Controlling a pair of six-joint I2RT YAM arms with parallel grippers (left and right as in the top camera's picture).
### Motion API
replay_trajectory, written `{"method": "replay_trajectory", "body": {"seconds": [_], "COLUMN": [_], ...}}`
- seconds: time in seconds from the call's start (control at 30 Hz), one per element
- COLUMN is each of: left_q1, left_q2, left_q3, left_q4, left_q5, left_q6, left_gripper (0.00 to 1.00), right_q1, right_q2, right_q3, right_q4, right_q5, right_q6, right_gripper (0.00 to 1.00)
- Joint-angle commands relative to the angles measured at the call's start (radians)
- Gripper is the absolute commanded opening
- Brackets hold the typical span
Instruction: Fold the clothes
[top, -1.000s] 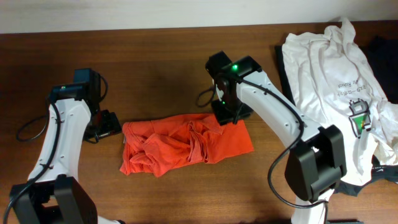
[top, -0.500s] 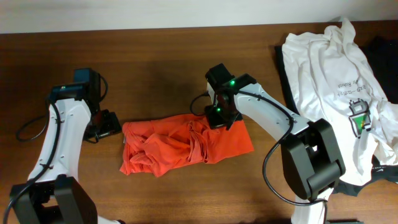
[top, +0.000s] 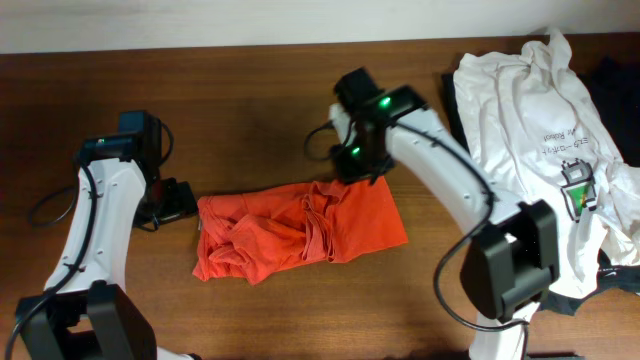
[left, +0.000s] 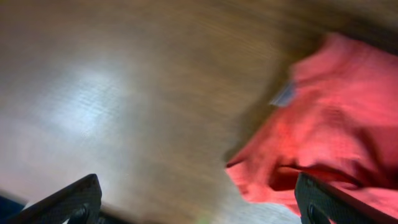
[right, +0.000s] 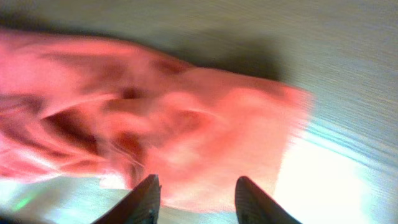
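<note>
Overhead view: the orange-red T-shirt (top: 300, 232) lies at the middle of the brown worktop (top: 250, 100), bunched into a rough band that runs left to right.
Shirt surface: creases and heaped folds across the left and centre; the right part lies flatter, with a fairly straight right edge.
White tee (top: 540, 130): a loose, rumpled heap at the far right of the worktop, well apart from the orange-red T-shirt, with small dark print and a small coloured patch showing; dark fabric (top: 612, 75) peeks out behind it.
Right fingers (right: 144, 198): parted and grasping nothing, poised over the upper right edge of the orange-red T-shirt; in the blurred right wrist view, red cloth fills the gap between the two tips, and bare wood shows to the right.
Left fingers (left: 68, 202): released and spread wide, low over the worktop just beside the shirt's left end; the blurred left wrist view shows bare wood between the tips and a corner of the shirt near the right-hand tip.
Right arm (top: 450, 190): white with black joints, reaching from the lower right up to the shirt's top edge, a green light lit near its wrist.
Left arm (top: 95, 230): same build, standing along the left side of the worktop.
</note>
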Motion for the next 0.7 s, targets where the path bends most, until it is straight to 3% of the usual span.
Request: {"method": "replay_trajectory", "body": {"seconds": [0.0, 0.13, 0.3, 0.53, 0.6, 0.67], "left_q1": [0.003, 0.003, 0.002, 0.0, 0.0, -0.007], "left_q2": [-0.015, -0.01, 0.041, 0.14, 0.165, 0.182], "left_q3": [-0.039, -0.121, -0.219, -0.288, -0.289, -0.289], "left_q4": [0.053, 0.153, 0.253, 0.332, 0.327, 0.327], "left_q5": [0.191, 0.279, 0.425, 0.516, 0.543, 0.559], "left_q6": [0.222, 0.368, 0.451, 0.459, 0.459, 0.459], "left_gripper": [0.99, 0.99, 0.99, 0.99, 0.92, 0.73], "right_q1": [-0.102, -0.174, -0.188, -0.187, -0.187, -0.187], "right_q2": [-0.087, -0.09, -0.09, -0.09, -0.09, -0.09], "right_q3": [0.051, 0.045, 0.044, 0.044, 0.044, 0.044], "right_q4": [-0.089, -0.179, -0.199, -0.199, -0.198, -0.198], "right_q5": [0.225, 0.175, 0.178, 0.178, 0.178, 0.179], "right_q6": [0.119, 0.119, 0.118, 0.118, 0.118, 0.118], "right_gripper": [0.47, 0.48, 0.48, 0.47, 0.47, 0.48]}}
